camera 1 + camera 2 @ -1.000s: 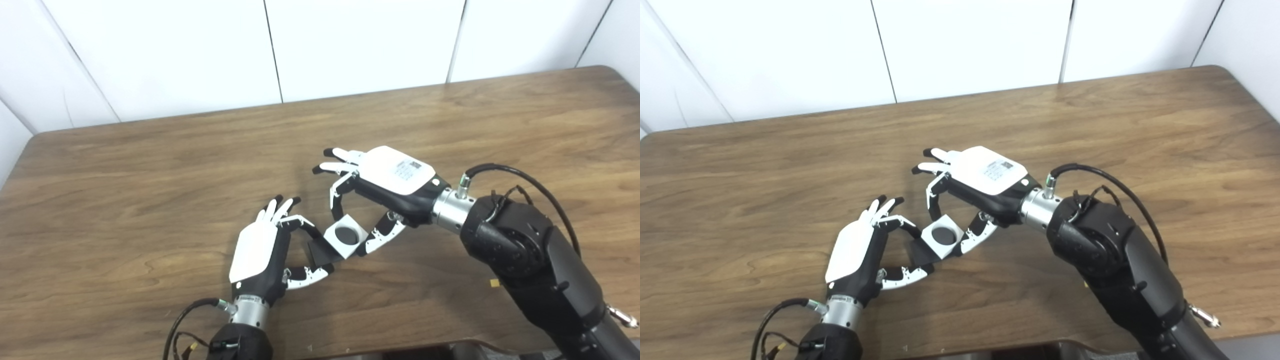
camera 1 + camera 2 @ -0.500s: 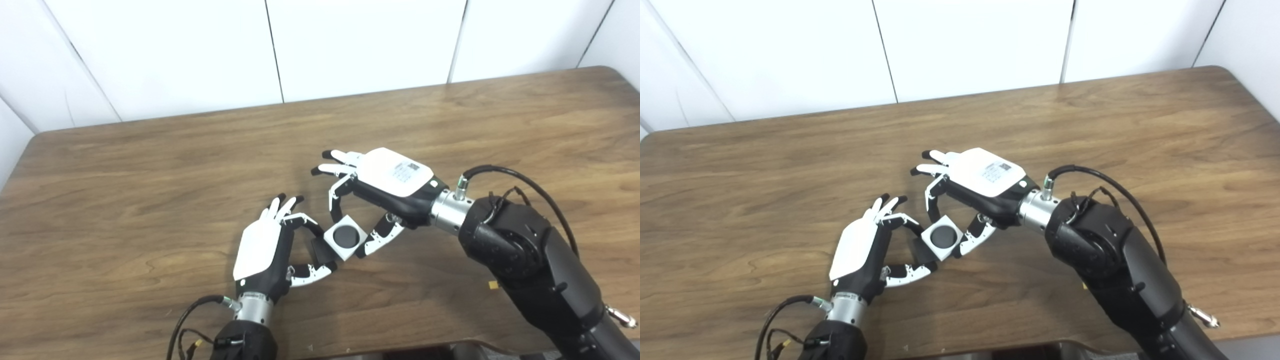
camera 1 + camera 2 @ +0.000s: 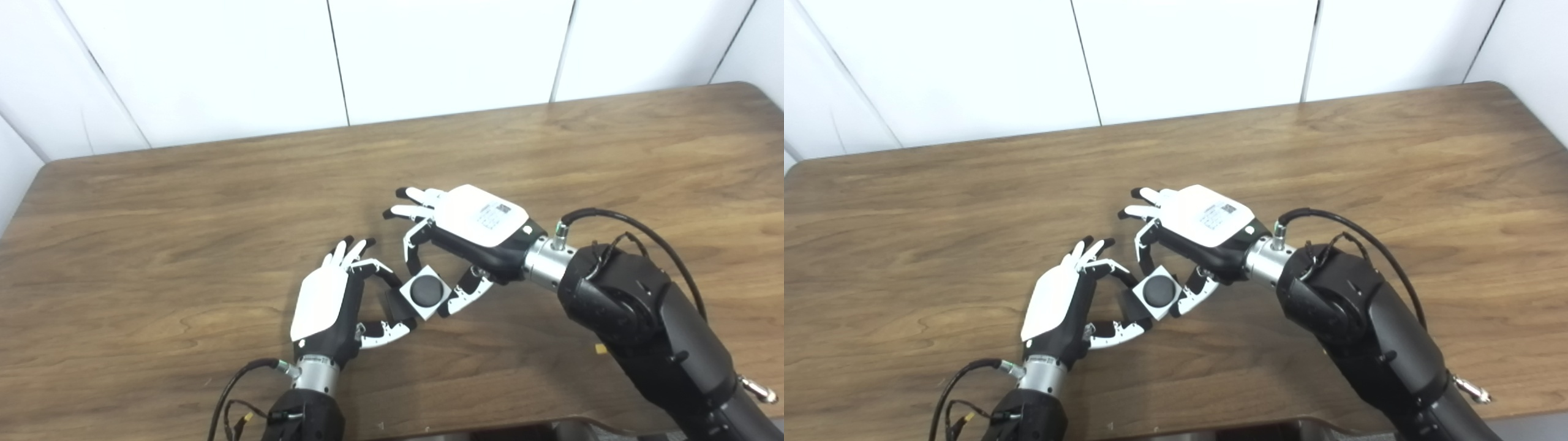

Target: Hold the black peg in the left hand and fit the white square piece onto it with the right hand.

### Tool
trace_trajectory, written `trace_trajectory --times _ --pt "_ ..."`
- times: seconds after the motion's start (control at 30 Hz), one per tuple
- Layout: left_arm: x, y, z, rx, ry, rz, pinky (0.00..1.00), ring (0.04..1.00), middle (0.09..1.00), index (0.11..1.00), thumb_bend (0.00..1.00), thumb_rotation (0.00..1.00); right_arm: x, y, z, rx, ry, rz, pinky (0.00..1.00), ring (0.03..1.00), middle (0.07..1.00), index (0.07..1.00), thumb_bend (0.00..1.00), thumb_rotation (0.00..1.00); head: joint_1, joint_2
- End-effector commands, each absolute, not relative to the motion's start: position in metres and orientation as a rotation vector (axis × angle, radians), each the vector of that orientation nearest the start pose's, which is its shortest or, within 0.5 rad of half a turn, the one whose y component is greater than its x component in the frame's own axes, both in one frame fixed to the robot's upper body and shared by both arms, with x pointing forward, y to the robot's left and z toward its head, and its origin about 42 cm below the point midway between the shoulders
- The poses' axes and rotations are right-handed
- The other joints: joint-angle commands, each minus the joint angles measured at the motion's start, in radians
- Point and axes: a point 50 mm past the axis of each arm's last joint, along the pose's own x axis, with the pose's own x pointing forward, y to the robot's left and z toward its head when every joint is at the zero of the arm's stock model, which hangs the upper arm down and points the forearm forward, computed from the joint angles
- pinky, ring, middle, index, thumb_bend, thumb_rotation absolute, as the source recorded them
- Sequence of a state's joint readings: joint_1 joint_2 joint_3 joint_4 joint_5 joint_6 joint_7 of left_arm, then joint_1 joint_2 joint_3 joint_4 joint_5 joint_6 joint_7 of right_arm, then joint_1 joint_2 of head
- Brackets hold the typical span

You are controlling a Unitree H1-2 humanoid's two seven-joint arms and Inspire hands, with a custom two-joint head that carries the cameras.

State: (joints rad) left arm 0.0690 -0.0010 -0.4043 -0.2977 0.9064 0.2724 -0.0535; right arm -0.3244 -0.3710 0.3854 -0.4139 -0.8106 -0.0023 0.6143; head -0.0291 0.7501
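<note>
right hand (image 3: pixel 481 229) fingers (image 3: pixel 414 245) pinching the white square piece (image 3: pixel 424 292), black round end filling its hole | left hand (image 3: pixel 331 306) fingers closed on the black peg (image 3: pixel 395 305) just left of it, looks seated but hard to tell | both mid desk (image 3: pixel 184 214), near edge

White square piece (image 3: pixel 425 291) on black peg (image 3: pixel 398 306), brown wood-grain table (image 3: pixel 184 202)
</note>
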Motion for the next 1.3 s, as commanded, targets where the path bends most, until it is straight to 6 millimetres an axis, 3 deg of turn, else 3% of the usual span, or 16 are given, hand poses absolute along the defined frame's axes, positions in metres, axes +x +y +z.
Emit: trace_trajectory --times 0.0,0.37,0.43,0.53,0.97,1.0,1.03,1.07,1.27 --pt "0.243 0.114 0.159 0.842 -0.150 -0.168 0.99 1.000 0.929 0.491 0.49 0.09 0.312 -0.166 0.251 -1.334 -0.515 0.702 0.96 1.000 0.928 0.491 0.53 0.15 0.000 0.001" --pt "0.238 0.115 0.160 0.850 -0.156 -0.169 0.99 1.000 0.930 0.491 0.49 0.09 0.320 -0.174 0.238 -1.329 -0.482 0.697 0.95 1.000 0.931 0.494 0.52 0.15 -0.001 0.005" --pt "0.238 0.116 0.160 0.846 -0.148 -0.171 1.00 1.000 0.925 0.491 0.49 0.09 0.321 -0.175 0.237 -1.330 -0.463 0.702 0.95 1.000 0.935 0.597 0.74 0.21 -0.001 0.007" --pt "0.238 0.116 0.158 0.852 -0.135 -0.176 1.00 1.000 0.917 0.493 0.49 0.09 0.322 -0.177 0.236 -1.326 -0.445 0.705 0.95 1.000 0.937 0.658 0.85 0.25 0.000 0.007" --pt "0.242 0.121 0.153 0.904 -0.071 -0.224 0.98 0.978 0.890 0.499 0.49 0.10 0.325 -0.184 0.235 -1.298 -0.408 0.697 0.94 1.000 0.935 0.687 0.92 0.29 0.005 0.010" --pt "0.243 0.121 0.153 0.907 -0.068 -0.226 0.98 0.977 0.890 0.529 0.49 0.20 0.325 -0.185 0.235 -1.296 -0.405 0.695 0.94 1.000 0.935 0.692 0.92 0.29 0.005 0.010" --pt "0.243 0.121 0.153 0.908 -0.068 -0.226 0.99 0.977 0.891 0.604 0.51 0.44 0.325 -0.186 0.236 -1.296 -0.403 0.693 0.94 1.000 0.935 0.702 0.93 0.29 0.005 0.010" --pt "0.244 0.121 0.153 0.909 -0.070 -0.226 0.99 0.976 0.892 0.632 0.52 0.52 0.325 -0.187 0.236 -1.295 -0.400 0.691 0.94 1.000 0.935 0.710 0.93 0.29 0.007 0.010" --pt "0.245 0.124 0.152 0.930 -0.087 -0.215 0.97 0.958 0.890 0.719 0.66 0.62 0.326 -0.192 0.238 -1.298 -0.385 0.674 0.94 1.000 0.939 0.734 0.93 0.31 0.008 0.009"
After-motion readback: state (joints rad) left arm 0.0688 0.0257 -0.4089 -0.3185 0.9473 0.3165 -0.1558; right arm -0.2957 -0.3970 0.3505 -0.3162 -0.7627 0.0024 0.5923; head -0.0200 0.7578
